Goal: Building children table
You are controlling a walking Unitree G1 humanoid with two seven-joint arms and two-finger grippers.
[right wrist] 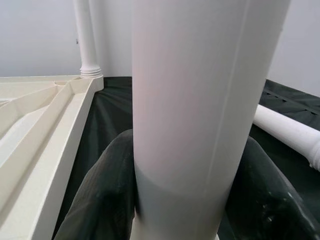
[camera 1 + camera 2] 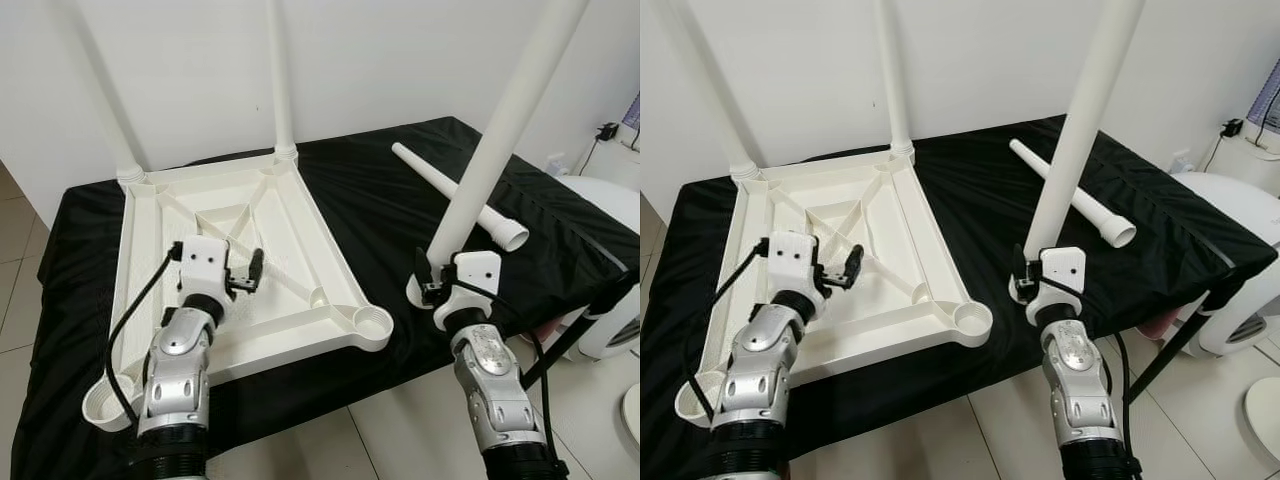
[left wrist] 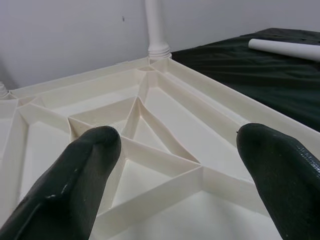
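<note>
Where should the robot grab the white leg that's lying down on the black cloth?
Probably around the plain round middle of the lying leg, coming from above with the fingers either side. It lies flat on the black cloth, and its ridged end is wider and harder to grip.

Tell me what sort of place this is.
Probably a room in a home, used here as an assembly spot: pale floor tiles, a plain white wall, and a work surface under a black cloth bearing an upturned white children's tabletop.
</note>
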